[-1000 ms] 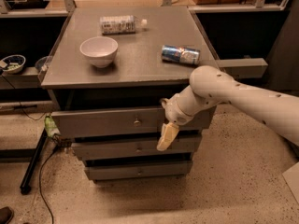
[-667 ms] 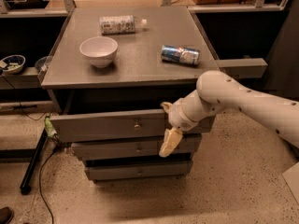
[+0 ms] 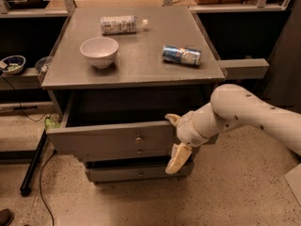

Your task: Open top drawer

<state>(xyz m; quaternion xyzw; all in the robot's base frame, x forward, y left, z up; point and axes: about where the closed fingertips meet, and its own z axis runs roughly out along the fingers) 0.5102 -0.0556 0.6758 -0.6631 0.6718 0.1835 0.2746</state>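
The top drawer (image 3: 108,140) is a wide grey drawer with a small metal knob (image 3: 138,138) at its centre. It stands pulled partly out of the grey cabinet, showing a dark hollow behind its front panel. My gripper (image 3: 175,139) is at the right end of that panel, well right of the knob. One tan finger (image 3: 172,119) hooks over the panel's top edge, and the other (image 3: 178,158) hangs down in front of it. The panel sits between them. My white arm (image 3: 244,112) reaches in from the right.
On the cabinet top (image 3: 141,65) are a white bowl (image 3: 99,51), a plastic bottle lying on its side (image 3: 120,24) and a blue can on its side (image 3: 181,55). Two narrower drawers (image 3: 136,172) sit below. A black stand leg and cable (image 3: 33,168) lie on the floor at left.
The top drawer has slid further out towards the camera. My gripper has moved the same way, staying at the panel's right end.
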